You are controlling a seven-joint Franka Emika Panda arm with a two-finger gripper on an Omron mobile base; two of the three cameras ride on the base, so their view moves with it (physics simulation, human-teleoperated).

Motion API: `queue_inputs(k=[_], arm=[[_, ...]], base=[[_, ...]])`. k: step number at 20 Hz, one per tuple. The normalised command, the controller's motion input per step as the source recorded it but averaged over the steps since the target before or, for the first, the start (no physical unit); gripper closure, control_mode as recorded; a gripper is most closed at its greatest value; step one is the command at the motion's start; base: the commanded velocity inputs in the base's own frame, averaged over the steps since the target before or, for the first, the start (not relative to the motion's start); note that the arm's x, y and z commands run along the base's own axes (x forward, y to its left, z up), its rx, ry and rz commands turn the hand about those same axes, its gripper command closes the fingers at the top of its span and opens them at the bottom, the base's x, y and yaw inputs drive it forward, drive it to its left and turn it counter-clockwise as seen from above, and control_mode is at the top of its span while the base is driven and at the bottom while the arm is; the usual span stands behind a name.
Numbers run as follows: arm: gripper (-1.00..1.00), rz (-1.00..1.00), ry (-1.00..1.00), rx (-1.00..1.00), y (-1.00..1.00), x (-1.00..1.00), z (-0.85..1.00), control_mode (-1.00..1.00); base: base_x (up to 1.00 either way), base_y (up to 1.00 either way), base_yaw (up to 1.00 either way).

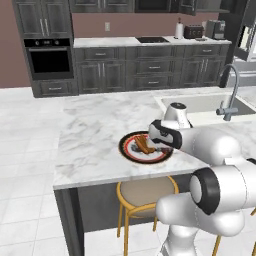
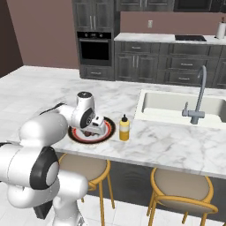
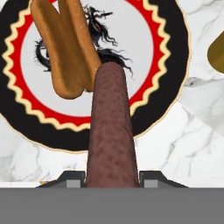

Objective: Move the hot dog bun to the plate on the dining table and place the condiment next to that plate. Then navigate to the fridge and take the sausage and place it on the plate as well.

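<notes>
My gripper (image 3: 111, 177) is shut on the dark brown sausage (image 3: 111, 131), which points out over the near rim of the plate (image 3: 175, 65). The plate is black and red with a white centre. On its far half lies the tan hot dog bun (image 3: 65, 48). In the left base view my hand (image 1: 165, 135) hangs low over the plate (image 1: 127, 151) beside the bun (image 1: 142, 145). The yellow condiment bottle (image 2: 124, 128) stands upright just right of the plate (image 2: 110, 128) on the marble dining table (image 2: 53, 97); a part of the condiment (image 3: 216, 52) shows in the hand view.
A sink (image 2: 176, 106) with a grey faucet (image 2: 196, 99) sits in the counter to the right of the bottle. Yellow-legged stools (image 1: 145, 192) stand under the counter's near edge. Dark cabinets and an oven (image 1: 50, 60) line the far wall.
</notes>
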Motion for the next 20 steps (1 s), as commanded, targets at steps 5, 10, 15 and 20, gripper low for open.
queue_inputs(k=[5,10,15,20], arm=[[1.00,0.00,0.00,0.00,0.00,0.28,-0.08,-1.00],[1.00,0.00,0.00,0.00,0.00,0.23,-0.11,-1.00],[1.00,0.00,0.00,0.00,0.00,0.10,-0.15,-1.00],[1.00,0.00,0.00,0.00,0.00,0.02,-0.18,-1.00]], base=[[0.00,0.00,0.00],[0.00,0.00,0.00],[0.00,0.00,0.00],[0.00,0.00,0.00]])
